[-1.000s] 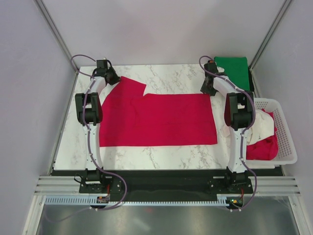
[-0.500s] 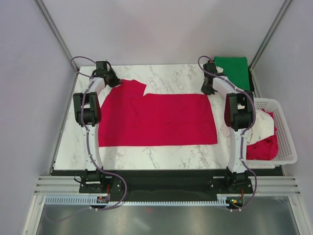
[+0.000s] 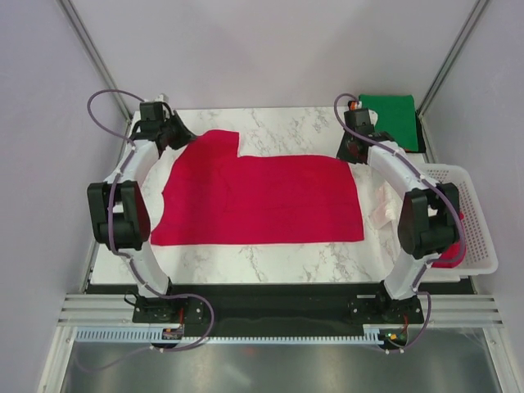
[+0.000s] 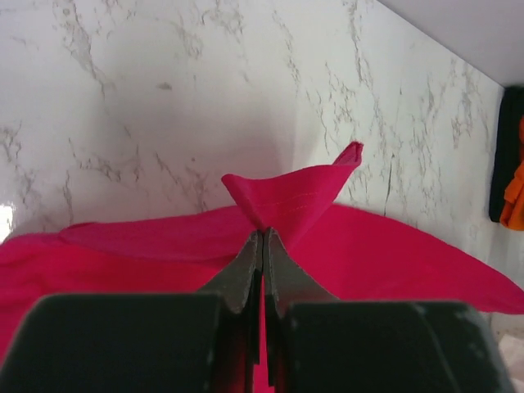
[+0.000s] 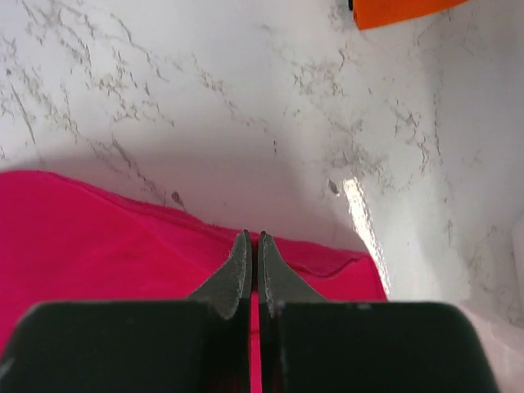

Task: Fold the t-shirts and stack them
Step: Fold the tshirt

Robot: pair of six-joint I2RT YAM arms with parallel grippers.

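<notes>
left wrist shows left fingers [image 4: 244,274] pinching the crimson t-shirt [image 4: 368,254].

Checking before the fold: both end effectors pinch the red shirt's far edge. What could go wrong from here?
The left end effector pinches only a small peak of the red t-shirt; it may slip when lifted.
The right end effector bites close to the cloth's edge, so uneven pull could skew the fold.
The folded green t-shirt sits close to the right arm and might get nudged.
</notes>
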